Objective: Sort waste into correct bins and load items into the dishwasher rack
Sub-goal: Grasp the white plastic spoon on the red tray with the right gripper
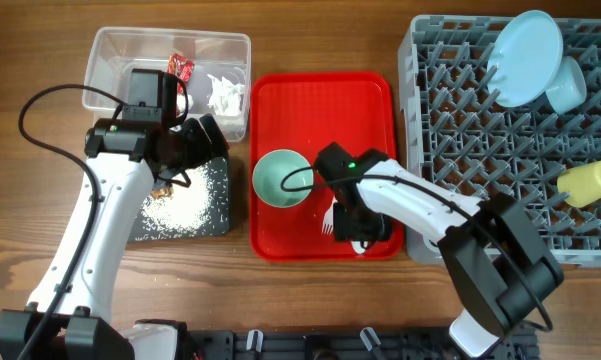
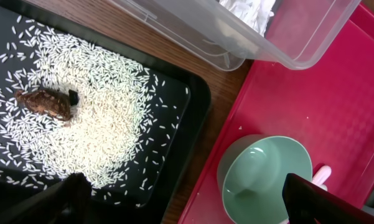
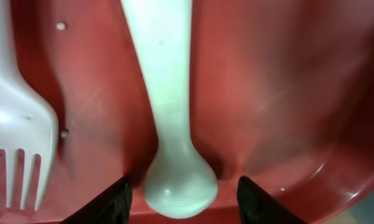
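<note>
- Treat the white plastic spoon as light, stiff and slick; expect skating on the smooth red tray under an uneven squeeze.
- Take hold across the narrow neck just above the bowl end, not on the rounded bowl itself, where pads would likely slide off.
- Lies flat on the tray close to its rim, with the fork just beside it and not touching.
- Straddled by the right gripper: fingers apart, one each side of the bowl end, no contact apparent.
- Note the left gripper spread wide and empty, above the edge of the black tray.
</note>
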`<state>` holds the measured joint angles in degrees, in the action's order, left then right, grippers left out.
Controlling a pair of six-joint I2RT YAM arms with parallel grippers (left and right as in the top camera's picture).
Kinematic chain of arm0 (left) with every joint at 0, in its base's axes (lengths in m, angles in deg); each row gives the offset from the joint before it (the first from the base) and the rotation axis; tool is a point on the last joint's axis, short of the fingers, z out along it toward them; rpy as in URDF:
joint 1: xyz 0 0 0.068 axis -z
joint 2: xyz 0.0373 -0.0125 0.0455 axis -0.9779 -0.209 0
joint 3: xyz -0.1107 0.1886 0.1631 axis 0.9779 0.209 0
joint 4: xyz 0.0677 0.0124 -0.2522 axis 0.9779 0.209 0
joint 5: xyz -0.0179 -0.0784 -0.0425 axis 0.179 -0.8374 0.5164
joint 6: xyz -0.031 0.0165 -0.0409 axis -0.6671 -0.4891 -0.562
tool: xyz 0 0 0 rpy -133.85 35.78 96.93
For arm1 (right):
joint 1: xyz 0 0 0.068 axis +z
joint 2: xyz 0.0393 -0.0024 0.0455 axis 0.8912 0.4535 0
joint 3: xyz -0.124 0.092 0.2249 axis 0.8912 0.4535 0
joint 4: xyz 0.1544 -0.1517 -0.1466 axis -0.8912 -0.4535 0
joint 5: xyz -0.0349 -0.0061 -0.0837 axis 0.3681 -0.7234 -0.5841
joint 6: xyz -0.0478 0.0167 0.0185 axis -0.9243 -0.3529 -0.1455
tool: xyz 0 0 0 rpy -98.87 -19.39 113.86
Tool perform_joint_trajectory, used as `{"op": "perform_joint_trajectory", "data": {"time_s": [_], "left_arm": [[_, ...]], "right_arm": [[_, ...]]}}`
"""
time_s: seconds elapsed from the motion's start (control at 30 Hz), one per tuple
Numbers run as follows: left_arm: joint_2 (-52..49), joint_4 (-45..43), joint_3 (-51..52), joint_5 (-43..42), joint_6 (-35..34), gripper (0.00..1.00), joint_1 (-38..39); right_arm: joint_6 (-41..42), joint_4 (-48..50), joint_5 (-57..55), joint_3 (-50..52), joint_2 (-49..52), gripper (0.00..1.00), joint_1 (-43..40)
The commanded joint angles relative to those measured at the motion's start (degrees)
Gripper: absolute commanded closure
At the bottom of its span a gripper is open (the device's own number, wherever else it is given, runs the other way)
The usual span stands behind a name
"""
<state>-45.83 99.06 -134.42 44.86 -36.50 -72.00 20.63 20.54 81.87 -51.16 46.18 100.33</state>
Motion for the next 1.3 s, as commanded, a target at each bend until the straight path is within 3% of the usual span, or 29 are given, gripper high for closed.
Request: {"op": "perform_joint_trajectory", "data": {"time_s": [0.0, 0.17, 0.4, 1.0, 1.27], "left_arm": [[1.05, 0.02, -0.11, 0.96, -0.15, 0.00, -0.22], [1.05, 0.04, -0.11, 0.96, -0.15, 0.00, -0.22], [1.05, 0.04, -0.11, 0.96, -0.15, 0.00, -0.22], [1.05, 0.07, -0.11, 0.96, -0.15, 0.00, -0.22], [1.05, 0.07, -0.11, 0.96, -0.15, 0.00, -0.22]], "right_arm": [[-3.28, 2.14, 0.50, 2.47, 1.16, 0.44, -0.09], [-6.21, 2.82, 1.79, 2.47, 1.16, 0.46, -0.09], [-6.19, 2.78, 1.79, 2.47, 1.16, 0.55, -0.09], [-5.68, 2.69, 1.77, 2.47, 1.16, 0.62, -0.09], [-5.73, 2.73, 1.79, 2.45, 1.14, 0.75, -0.09]]}}
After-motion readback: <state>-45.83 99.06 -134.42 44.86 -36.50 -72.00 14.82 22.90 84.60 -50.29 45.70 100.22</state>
